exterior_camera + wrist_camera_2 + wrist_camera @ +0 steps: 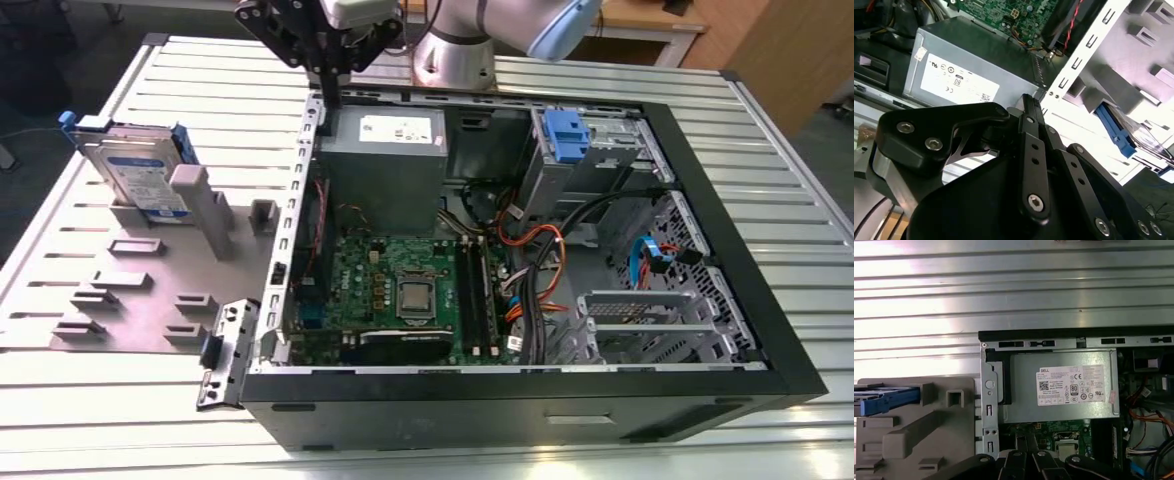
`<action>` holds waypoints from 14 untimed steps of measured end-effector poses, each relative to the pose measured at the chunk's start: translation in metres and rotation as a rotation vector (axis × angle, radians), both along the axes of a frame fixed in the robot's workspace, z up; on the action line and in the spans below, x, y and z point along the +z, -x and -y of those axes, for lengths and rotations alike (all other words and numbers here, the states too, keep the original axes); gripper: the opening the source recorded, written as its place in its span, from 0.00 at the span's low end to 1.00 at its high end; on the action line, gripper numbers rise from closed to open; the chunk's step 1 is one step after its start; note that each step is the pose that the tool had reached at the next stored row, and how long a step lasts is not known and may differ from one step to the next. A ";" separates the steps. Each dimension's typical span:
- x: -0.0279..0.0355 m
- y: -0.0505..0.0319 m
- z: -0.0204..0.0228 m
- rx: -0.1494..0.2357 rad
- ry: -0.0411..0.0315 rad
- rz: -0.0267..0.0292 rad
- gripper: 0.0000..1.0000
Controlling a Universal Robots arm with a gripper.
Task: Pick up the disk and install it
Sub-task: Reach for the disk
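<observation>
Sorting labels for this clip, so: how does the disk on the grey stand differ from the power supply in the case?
The disk stands on edge in the grey stand, outside the case; the power supply sits inside it. The disk is a thin slab clipped in a blue frame; the power supply is a much bulkier plain box. Both are grey metal with a pale label.

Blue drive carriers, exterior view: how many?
1. It frames the disk on the fixture, exterior view's left; the blue part in the computer case is a latch on a drive bay. More may be hidden.
</observation>
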State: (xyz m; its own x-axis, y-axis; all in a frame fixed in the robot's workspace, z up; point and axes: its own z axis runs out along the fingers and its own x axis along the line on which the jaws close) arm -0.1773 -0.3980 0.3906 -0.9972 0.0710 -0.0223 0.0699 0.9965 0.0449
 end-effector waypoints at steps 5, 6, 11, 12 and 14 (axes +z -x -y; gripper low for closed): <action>-0.0005 0.0087 0.0000 0.000 -0.0001 0.0001 0.11; -0.0006 0.0102 0.0000 0.000 -0.0001 0.0000 0.11; -0.0011 0.0194 0.0000 0.000 -0.0001 0.0001 0.11; -0.0012 0.0220 0.0000 0.000 0.0000 0.0001 0.11; -0.0013 0.0255 0.0000 0.000 0.0000 0.0001 0.11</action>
State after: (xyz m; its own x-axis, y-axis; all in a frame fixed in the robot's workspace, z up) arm -0.2028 -0.3980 0.3893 -0.9972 0.0712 -0.0224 0.0701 0.9965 0.0449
